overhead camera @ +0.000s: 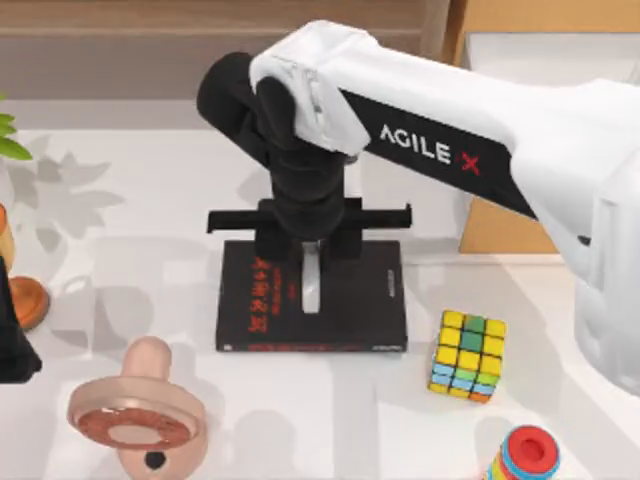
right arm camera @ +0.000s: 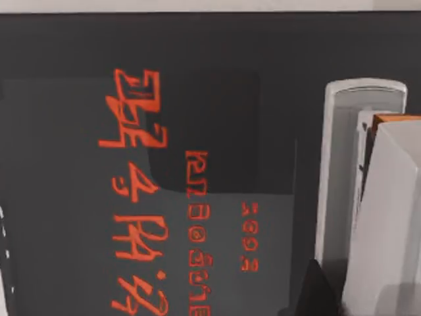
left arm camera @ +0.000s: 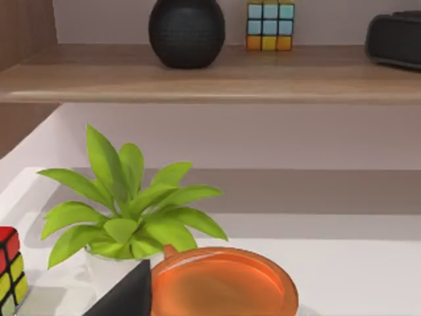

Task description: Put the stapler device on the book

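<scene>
1. The white table [overhead camera: 330, 410] carries the black book [overhead camera: 345, 300] at its middle, red lettering on the cover.
2. The stapler device [overhead camera: 311, 280] lies on the book; the right gripper [overhead camera: 310, 238] sits directly above it. Whether its fingers grip or stand open cannot be told.
3. A Rubik's cube [overhead camera: 468, 355] stands right of the book; a pink round object [overhead camera: 140, 420] lies near-left.
4. The left wrist view shows a green plant [left arm camera: 128, 204], an orange dish [left arm camera: 223, 283] and a wooden shelf [left arm camera: 210, 72].
</scene>
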### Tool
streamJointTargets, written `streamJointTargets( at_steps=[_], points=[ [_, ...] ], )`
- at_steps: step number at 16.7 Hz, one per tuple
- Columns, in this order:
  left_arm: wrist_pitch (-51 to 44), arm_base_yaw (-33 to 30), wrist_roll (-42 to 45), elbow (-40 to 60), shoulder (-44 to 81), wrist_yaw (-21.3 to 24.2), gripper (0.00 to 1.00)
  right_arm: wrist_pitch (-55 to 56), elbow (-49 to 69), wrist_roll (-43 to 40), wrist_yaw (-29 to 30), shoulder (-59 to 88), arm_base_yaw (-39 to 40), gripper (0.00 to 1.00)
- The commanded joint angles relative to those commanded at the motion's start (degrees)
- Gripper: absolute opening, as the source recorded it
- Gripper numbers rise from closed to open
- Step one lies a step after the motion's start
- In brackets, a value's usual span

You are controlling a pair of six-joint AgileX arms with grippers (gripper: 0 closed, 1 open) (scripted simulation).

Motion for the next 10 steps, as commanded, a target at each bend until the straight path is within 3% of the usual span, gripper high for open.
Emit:
streamJointTargets(
  at_steps=[4, 10],
  points=[
    [0.00, 0.00, 0.00, 0.00, 0.00, 0.00, 1.00, 0.25, -0.23, 0.00, 0.00, 0.03, 0.00, 0.00],
    [0.00, 0.00, 0.00, 0.00, 0.00, 0.00, 1.00, 0.25, -0.23, 0.00, 0.00, 0.03, 0.00, 0.45]
  ],
)
